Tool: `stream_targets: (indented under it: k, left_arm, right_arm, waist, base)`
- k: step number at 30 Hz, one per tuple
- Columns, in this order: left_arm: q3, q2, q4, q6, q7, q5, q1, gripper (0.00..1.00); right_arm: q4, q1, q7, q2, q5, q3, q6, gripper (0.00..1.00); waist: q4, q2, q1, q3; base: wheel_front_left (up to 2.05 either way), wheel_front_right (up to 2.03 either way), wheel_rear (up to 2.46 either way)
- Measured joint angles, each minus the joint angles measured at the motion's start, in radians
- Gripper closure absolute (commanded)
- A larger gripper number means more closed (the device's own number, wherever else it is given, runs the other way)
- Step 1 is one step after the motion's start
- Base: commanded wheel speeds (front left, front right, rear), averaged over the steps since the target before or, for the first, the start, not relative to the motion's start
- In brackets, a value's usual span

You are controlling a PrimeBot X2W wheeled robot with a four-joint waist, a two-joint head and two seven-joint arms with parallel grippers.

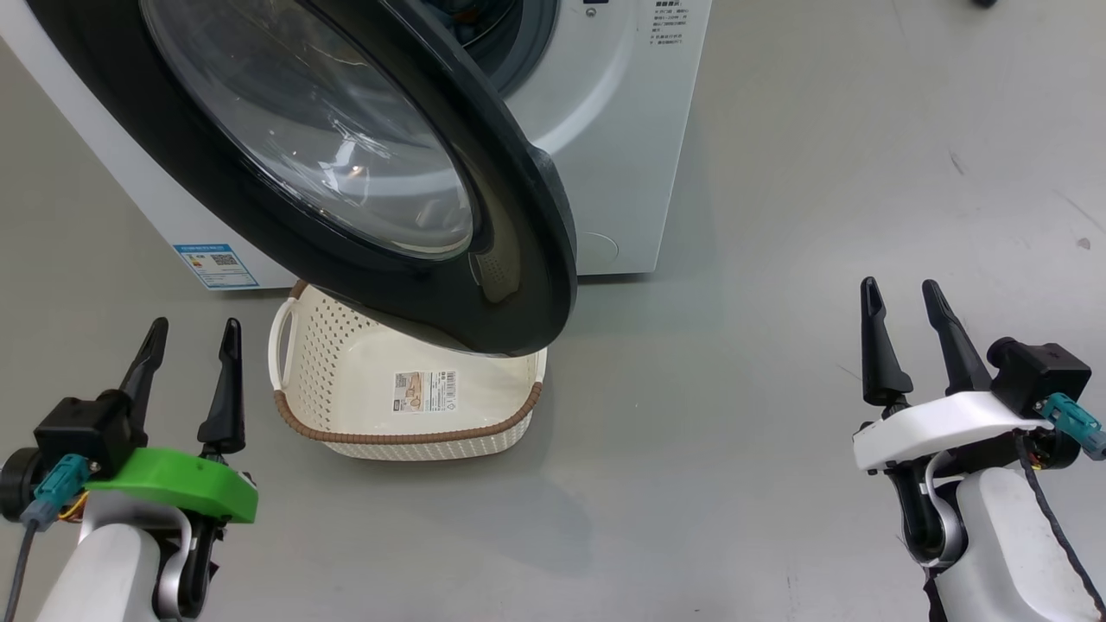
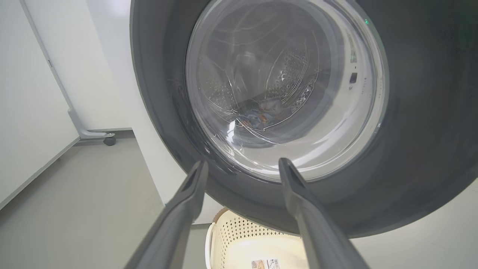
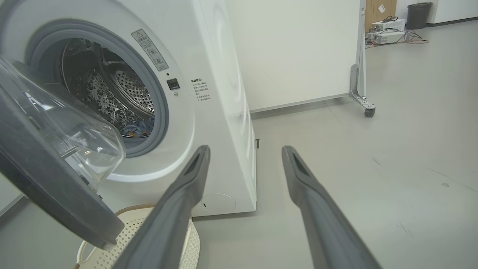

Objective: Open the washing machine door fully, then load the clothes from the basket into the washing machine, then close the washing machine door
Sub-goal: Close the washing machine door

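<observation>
With the clothes [image 3: 136,129] lying inside the washing machine [image 3: 186,130] and the basket [image 1: 415,436] bare, the half-swung washing machine door [image 1: 527,259] is found at one o'clock of the nearer left gripper [image 1: 195,326], which, like the right gripper [image 1: 899,286], is held wide open and empty.

both pale forearms [image 1: 104,570] reach forward side by side, the left gripper [image 1: 195,328] and the right gripper [image 1: 900,288] well apart, their dark fingers [image 1: 226,380] parted wide, holding nothing.

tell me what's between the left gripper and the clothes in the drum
The washing machine door: in the left wrist view, the open left gripper looks through its glass at the clothes.
</observation>
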Motion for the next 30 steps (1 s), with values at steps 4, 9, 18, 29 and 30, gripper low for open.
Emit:
stream_targets:
  k: [4, 9, 18, 29, 30]
  left_arm:
    - [0.014, -0.021, 0.002, 0.001, 0.000, 0.010, 0.012, 0.00]
    - [0.029, -0.026, 0.002, 0.004, 0.000, 0.034, 0.023, 0.00]
    - [0.058, -0.054, -0.007, 0.004, 0.000, 0.058, 0.030, 0.00]
    - [0.083, -0.081, -0.018, 0.004, 0.000, 0.083, 0.030, 0.00]
    - [0.084, -0.082, -0.019, 0.004, 0.000, 0.089, 0.030, 0.00]
  right_arm:
    - [0.000, 0.002, 0.000, 0.000, 0.000, -0.001, 0.000, 0.00]
    - [0.000, 0.003, 0.000, -0.001, 0.000, -0.002, 0.000, 0.00]
    - [0.002, 0.020, 0.000, -0.014, -0.030, 0.007, 0.000, 0.00]
    - [0.003, 0.020, 0.000, -0.024, -0.062, 0.014, 0.000, 0.00]
    - [0.003, 0.020, 0.000, -0.024, -0.063, 0.014, 0.000, 0.00]
  waist:
    - [-0.003, 0.0000, 0.0000, -0.004]
    - [-0.007, 0.0000, 0.0000, -0.008]
    - [-0.007, 0.0000, 0.0000, -0.014]
    - [-0.006, 0.0000, 0.0000, -0.008]
    - [-0.006, 0.0000, 0.0000, -0.007]
  base:
    - [0.00, 0.00, 0.00]
    - [0.00, 0.00, 0.00]
    - [0.00, 0.00, 0.00]
    - [0.00, 0.00, 0.00]
    - [0.00, 0.00, 0.00]
